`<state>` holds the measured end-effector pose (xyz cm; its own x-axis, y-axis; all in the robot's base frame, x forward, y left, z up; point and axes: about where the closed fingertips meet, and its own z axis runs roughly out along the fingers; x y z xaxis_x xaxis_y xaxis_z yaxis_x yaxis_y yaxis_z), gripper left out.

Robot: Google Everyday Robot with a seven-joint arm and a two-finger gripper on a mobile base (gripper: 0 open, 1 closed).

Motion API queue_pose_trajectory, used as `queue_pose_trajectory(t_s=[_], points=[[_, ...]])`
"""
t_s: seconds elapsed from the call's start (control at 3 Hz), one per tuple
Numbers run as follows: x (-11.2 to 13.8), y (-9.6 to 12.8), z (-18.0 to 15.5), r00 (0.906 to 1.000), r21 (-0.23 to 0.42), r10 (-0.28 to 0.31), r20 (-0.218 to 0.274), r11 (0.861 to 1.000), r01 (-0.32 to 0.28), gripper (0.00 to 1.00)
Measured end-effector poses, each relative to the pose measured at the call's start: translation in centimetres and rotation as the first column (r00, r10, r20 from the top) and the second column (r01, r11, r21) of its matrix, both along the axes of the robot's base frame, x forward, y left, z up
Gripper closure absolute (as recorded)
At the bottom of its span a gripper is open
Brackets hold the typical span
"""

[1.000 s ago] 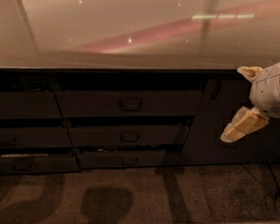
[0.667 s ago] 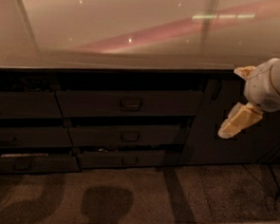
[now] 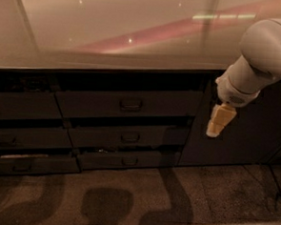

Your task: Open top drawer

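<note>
As the arm swings in leftward, the claw (image 3: 220, 120) closes on the top drawer (image 3: 93, 103), now hanging just right of its front, apart from the bail handle (image 3: 130, 104). Claw opening: full; nothing held. Drawer sits under the worktop (image 3: 112, 31), not yet pulled.

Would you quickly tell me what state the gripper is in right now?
Gripper: fully open; it hangs right of the top drawer, clear of its handle.
</note>
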<state>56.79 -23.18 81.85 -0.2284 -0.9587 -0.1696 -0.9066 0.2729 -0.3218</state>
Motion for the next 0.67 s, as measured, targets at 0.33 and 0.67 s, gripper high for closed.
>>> queue_pose_trajectory(t_s=[0.33,0.67], points=[[0.0,0.0,0.0,1.0000,0.000,0.000,0.000,1.000,0.000,0.00],[-1.0,0.0,0.1,0.9984,-0.011,0.016,0.054,1.000,-0.016,0.00]])
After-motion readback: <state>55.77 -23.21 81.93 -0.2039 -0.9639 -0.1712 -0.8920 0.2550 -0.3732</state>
